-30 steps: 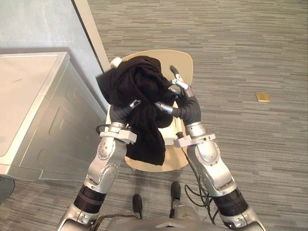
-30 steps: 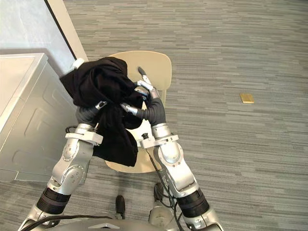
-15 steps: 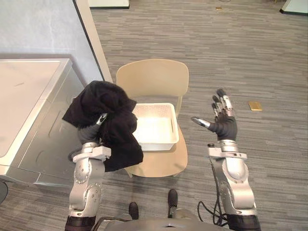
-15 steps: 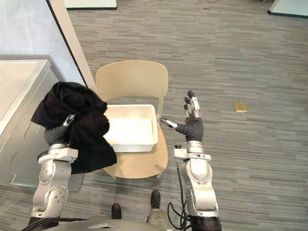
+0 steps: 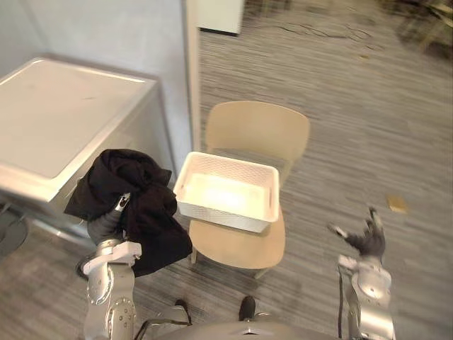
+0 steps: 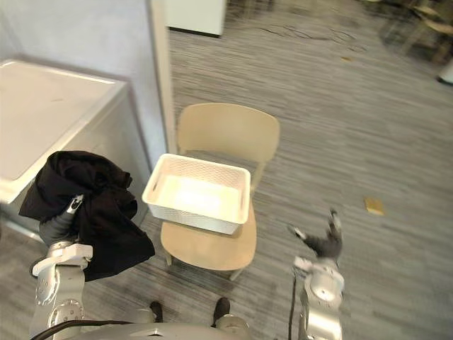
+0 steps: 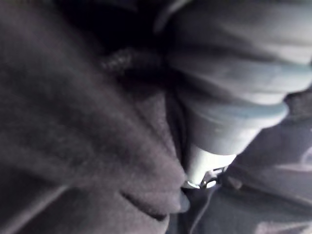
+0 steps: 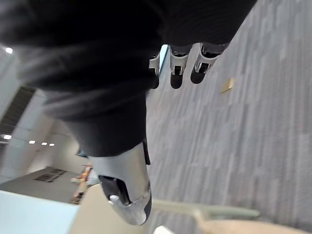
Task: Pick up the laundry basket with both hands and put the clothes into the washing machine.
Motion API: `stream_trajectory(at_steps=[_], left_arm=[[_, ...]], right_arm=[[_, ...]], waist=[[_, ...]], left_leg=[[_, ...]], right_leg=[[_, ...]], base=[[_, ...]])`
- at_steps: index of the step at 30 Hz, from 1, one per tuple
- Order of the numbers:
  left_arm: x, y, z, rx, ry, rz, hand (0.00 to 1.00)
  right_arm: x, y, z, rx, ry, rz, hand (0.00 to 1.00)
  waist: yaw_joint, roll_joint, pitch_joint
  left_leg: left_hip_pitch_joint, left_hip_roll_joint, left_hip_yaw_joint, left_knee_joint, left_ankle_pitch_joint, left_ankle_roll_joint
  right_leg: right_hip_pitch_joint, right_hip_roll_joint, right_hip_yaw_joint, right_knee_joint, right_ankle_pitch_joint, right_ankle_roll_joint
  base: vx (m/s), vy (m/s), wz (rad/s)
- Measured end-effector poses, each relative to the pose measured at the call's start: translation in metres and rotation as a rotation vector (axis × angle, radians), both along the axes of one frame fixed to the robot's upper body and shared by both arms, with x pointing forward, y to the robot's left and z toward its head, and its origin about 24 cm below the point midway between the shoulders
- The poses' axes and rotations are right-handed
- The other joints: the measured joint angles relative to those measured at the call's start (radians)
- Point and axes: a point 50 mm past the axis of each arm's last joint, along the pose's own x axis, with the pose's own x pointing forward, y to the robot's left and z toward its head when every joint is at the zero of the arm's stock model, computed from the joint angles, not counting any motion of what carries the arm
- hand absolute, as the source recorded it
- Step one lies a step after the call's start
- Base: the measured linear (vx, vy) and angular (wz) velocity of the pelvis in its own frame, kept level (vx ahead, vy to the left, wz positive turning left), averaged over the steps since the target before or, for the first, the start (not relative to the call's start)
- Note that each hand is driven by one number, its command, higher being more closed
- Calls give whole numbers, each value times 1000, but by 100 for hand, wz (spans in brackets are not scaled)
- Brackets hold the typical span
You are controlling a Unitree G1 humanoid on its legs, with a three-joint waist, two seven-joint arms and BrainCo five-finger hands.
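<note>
A bundle of black clothes (image 5: 131, 205) hangs over my left hand (image 5: 105, 227), beside the front corner of the washing machine (image 5: 67, 120). My left hand is shut on the cloth, and the left wrist view has dark cloth (image 7: 73, 122) pressed all round its fingers (image 7: 219, 122). The white laundry basket (image 5: 228, 193) sits with nothing in it on the beige chair (image 5: 258, 131). My right hand (image 5: 368, 241) is low at the right, away from the chair, with straight fingers (image 8: 180, 68) and nothing in it.
The washing machine's flat silver top stands at the left, against a pale wall with a post (image 5: 190, 78). Grey carpet lies all round the chair. A small tan object (image 5: 396, 204) lies on the floor at the right.
The whole view has shifted. My left hand has carried the clothes off the chair, left toward the washing machine. My right hand has let go and dropped low to the right.
</note>
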Motion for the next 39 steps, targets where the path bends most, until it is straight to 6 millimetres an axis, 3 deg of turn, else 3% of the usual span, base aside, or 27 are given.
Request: stream_trajectory(at_steps=[1, 2, 3, 4, 5, 6, 7, 8, 9, 10, 11, 12, 16, 17, 18, 19, 20, 22, 25, 28, 31, 33, 34, 35, 37, 38, 39], left_arm=[[0, -2, -1, -16, 0, -2, 100], [-1, -4, -2, -20, 2, -8, 100], [0, -7, -4, -24, 2, -32, 100], [1, -12, -7, -34, 1, -62, 100], [4, -14, -9, -42, 0, -79, 100], [11, -19, -10, -45, -10, -111, 100], [18, -21, -9, -44, -20, -130, 100], [28, -22, -7, -35, -38, -151, 100], [31, -23, -11, -44, -28, -156, 100], [32, -24, -25, -53, 34, -164, 100], [28, -22, -33, -44, 78, -171, 100], [26, -21, -36, -37, 100, -177, 100], [19, -19, -41, -2, 140, -215, 100], [20, -23, -41, 3, 142, -240, 100], [21, -30, -42, 1, 147, -274, 100], [20, -39, -43, -5, 149, -308, 100], [21, -47, -43, -10, 145, -348, 100], [21, -57, -44, -16, 146, -384, 100], [16, -62, -47, -33, 161, -386, 100], [16, -68, -47, -46, 157, -400, 100], [19, -71, -46, -45, 156, -403, 100], [24, -88, -49, -26, 166, -475, 100], [24, -93, -49, -28, 166, -495, 100], [21, -100, -53, -42, 180, -522, 100], [21, -110, -50, -69, 164, -546, 100], [21, -110, -49, -84, 158, -536, 100], [19, -106, -51, -86, 166, -520, 100]], right_arm=[[-16, -10, -15, 23, 70, -69, 0], [-25, -13, -24, 45, 114, -97, 0], [-44, -15, -46, 100, 214, -143, 0], [-73, -20, -71, 144, 364, -186, 0], [-91, -20, -84, 180, 451, -216, 0], [-117, -11, -108, 292, 570, -258, 0], [-152, 7, -129, 425, 697, -313, 0], [-175, 39, -147, 580, 786, -340, 0], [-191, 55, -153, 661, 844, -340, 0], [-187, 74, -159, 749, 854, -285, 0], [-182, 84, -163, 779, 859, -239, 0], [-179, 89, -164, 791, 856, -209, 0], [-157, 86, -164, 738, 871, -61, 0], [-151, 83, -163, 714, 867, -36, 0], [-144, 80, -162, 691, 849, -12, 0], [-139, 78, -160, 674, 822, -5, 0], [-136, 76, -159, 657, 800, 4, 0], [-127, 81, -157, 638, 770, 56, 0], [-118, 86, -154, 618, 749, 116, 0], [-116, 84, -154, 607, 751, 119, 0], [-116, 82, -152, 599, 744, 118, 0], [-130, 90, -154, 621, 785, 126, 0], [-138, 93, -155, 635, 806, 116, 0], [-145, 87, -155, 629, 830, 96, 0], [-147, 82, -155, 614, 849, 96, 0], [-147, 77, -154, 598, 858, 97, 0], [-146, 72, -153, 580, 864, 95, 0]], waist=[[6, 5, 8], [6, 6, 9], [2, 11, 7], [4, 44, -4], [-3, 65, -6], [-19, 55, -14], [-56, 8, -30], [-47, 2, -12], [-27, 19, -8], [-26, 33, 4], [-20, 13, 6], [-18, 17, 10], [-14, 19, 14], [-19, 26, 20], [-25, 36, 32], [-31, 42, 34], [-41, 52, 44], [-56, 40, 60], [-59, 26, 53], [-64, 25, 38], [-57, 44, 53], [-96, 18, 41], [-94, 13, 39], [-88, 33, 26], [-76, 54, 27], [-59, 73, 30], [-36, 84, 30]], left_leg=[[-39, 87, 101, 145, -32, 37], [-40, 116, 136, 200, -40, 42], [-34, 158, 167, 298, -52, 53], [-28, 201, 180, 334, 7, 92], [-52, 168, 176, 305, 9, 72], [-69, 105, 152, 211, 23, 62], [-47, 7, 97, -6, 20, 59], [-45, 41, 178, 79, -17, 64], [-25, 115, 226, 117, -35, -18], [-29, 96, 235, 87, -30, -104], [-30, 63, 234, 70, -33, -92], [-39, 46, 233, 64, -45, -92], [-81, 2, 199, 86, -54, -82], [-99, -15, 162, 114, -66, -64], [-92, -50, 121, 114, -68, -55], [-85, -78, 80, 105, -63, -34], [-70, -108, 49, 93, -60, -22], [-27, -171, -19, 76, -61, 2], [11, -198, -59, 65, -71, 12], [51, -175, -66, -12, -70, 12], [69, -127, -92, -18, -58, -22], [98, -126, -158, 9, -96, -68], [109, -119, -172, 28, -111, -84], [124, -92, -179, 62, -118, -89], [30, -49, -173, 313, -78, -60], [-13, -1, -155, 459, -52, -41], [-46, 85, -96, 635, -30, -25]], right_leg=[[-3, -8, -51, 23, -5, -9], [1, -17, -66, 25, -5, -9], [7, -37, -99, 42, -5, -9], [12, -49, -151, 72, -13, -8], [4, -57, -168, 106, -45, -2], [-19, -75, -167, 121, -105, 16], [-44, -113, -165, 92, -118, -4], [-39, -163, -245, 92, -39, -11], [-35, -153, -279, 106, -36, 12], [-23, -175, -315, 126, -31, 27], [-18, -198, -327, 111, -17, 49], [-15, -209, -331, 101, -7, 58], [3, -211, -329, 28, -18, 41], [8, -220, -311, 47, -30, 33], [-8, -238, -218, 122, -98, -5], [-46, -228, -76, 194, -183, -68], [-89, -191, 123, 270, -255, -92], [-146, -57, 483, 415, -345, 6], [-200, 52, 560, 459, -345, 34], [-195, 47, 436, 388, -322, 15], [-224, 104, 415, 387, -316, 11], [-188, 106, 455, 351, -237, 10], [-173, 102, 429, 364, -235, 5], [-144, 120, 401, 374, -260, -10], [-89, 138, 371, 360, -299, -32], [-58, 160, 371, 348, -306, -43], [-12, 185, 375, 330, -317, -56]], base=[[-80, 148, 104], [-77, 149, 91], [-38, 176, 100], [-30, 155, 124], [-38, 132, 167], [-95, 132, 223], [-135, 167, 295], [-177, 143, 243], [-157, 199, 197], [-167, 284, 94], [-130, 316, 78], [-139, 294, 38], [-85, 216, 48], [-35, 219, 85], [-38, 262, 110], [-17, 188, 121], [13, 132, 126], [37, 64, 131], [72, -69, 92], [248, -149, 63], [204, -142, 9], [308, -219, 88], [326, -266, 79], [399, -301, 54], [381, -274, 31], [273, -158, -23], [284, -131, -34]])
